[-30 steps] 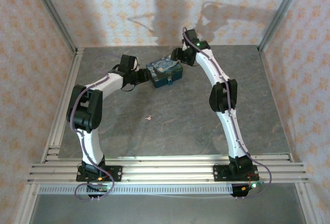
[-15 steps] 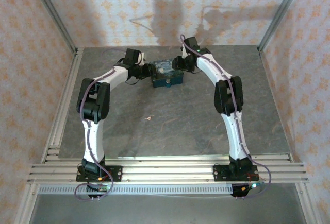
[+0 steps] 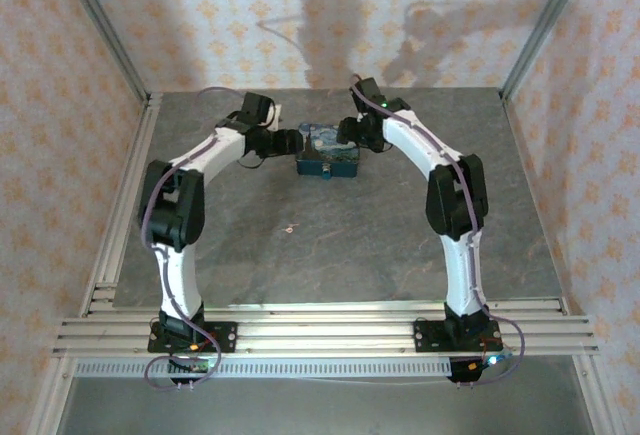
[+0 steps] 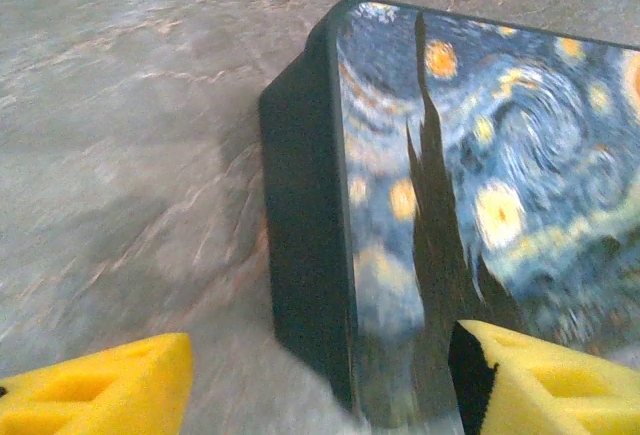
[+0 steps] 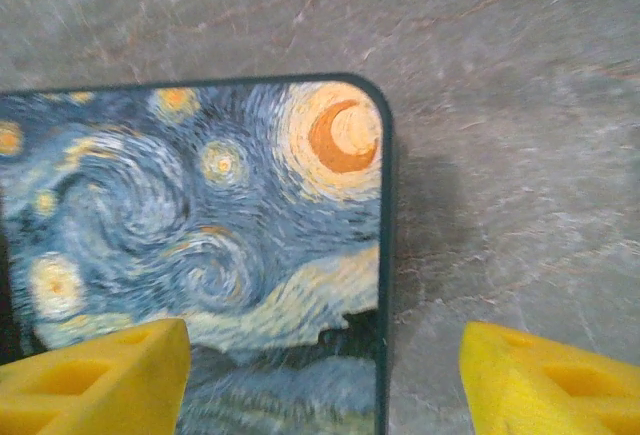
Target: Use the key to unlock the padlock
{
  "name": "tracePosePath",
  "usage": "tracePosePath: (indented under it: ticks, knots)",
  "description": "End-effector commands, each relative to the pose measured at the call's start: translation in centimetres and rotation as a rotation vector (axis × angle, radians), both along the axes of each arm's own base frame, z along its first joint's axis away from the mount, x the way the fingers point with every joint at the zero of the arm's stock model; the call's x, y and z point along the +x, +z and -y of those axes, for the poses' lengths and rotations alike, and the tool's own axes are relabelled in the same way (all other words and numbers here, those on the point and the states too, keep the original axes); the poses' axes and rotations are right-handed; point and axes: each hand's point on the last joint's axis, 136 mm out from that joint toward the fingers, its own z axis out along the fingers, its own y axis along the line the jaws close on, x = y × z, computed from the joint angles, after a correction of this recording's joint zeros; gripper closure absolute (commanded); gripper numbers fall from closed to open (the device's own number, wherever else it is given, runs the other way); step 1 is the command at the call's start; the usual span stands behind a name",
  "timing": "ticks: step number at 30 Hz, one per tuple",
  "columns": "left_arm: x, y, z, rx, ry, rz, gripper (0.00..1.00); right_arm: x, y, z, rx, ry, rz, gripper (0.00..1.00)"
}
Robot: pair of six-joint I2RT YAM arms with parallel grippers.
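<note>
Near the far edge of the table (image 3: 400, 245), midway across, sits the blue box (image 3: 327, 147); left gripper (image 4: 320, 355) spread wide astride one end wall, gripping nothing; right gripper (image 5: 325, 345) wide too, astride the opposite end, empty; the key (image 3: 290, 227) lies mid-table, well apart from both.

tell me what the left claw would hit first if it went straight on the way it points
The box. Its dark end wall lies right ahead of the left claw, in line with the gap between the open fingers. Depth is unclear, so it might clip the lid's edge first.
</note>
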Motion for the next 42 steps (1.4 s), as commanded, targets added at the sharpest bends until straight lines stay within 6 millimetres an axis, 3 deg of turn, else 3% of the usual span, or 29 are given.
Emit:
tracePosePath:
  ticks: [1, 4, 9, 15, 20, 26, 42]
  knots:
    - [-3.1, 2.8, -3.5, 0.107, 0.043, 0.022, 0.3, -1.3, 4.9, 1.7, 0.005, -0.072, 0.062, 0.28]
    - [-6.8, 1.2, -4.6, 0.129, 0.077, -0.068, 0.32, -2.9, 4.8, 2.1, 0.029, -0.093, 0.052, 0.28]
    - [-12.5, -2.7, -4.1, 0.049, 0.12, -0.23, 0.46, -6.6, 2.4, 1.8, 0.062, -0.111, 0.008, 0.28]
    - [-16.4, -5.5, -2.7, 0.015, 0.189, -0.323, 0.58, -11.6, -1.4, -1.0, 0.098, -0.079, -0.067, 0.29]
    - [-17.6, -7.1, -0.8, -0.039, 0.226, -0.364, 0.72, -13.9, -3.6, -3.3, 0.1, -0.042, -0.103, 0.29]
    - [-17.9, -7.1, 0.5, -0.039, 0.223, -0.362, 0.75, -14.6, -4.0, -5.0, 0.103, -0.005, -0.113, 0.29]
    - [-18.3, -8.3, 2.2, -0.053, 0.194, -0.395, 0.74, -14.9, -4.3, -5.2, 0.101, 0.007, -0.122, 0.29]
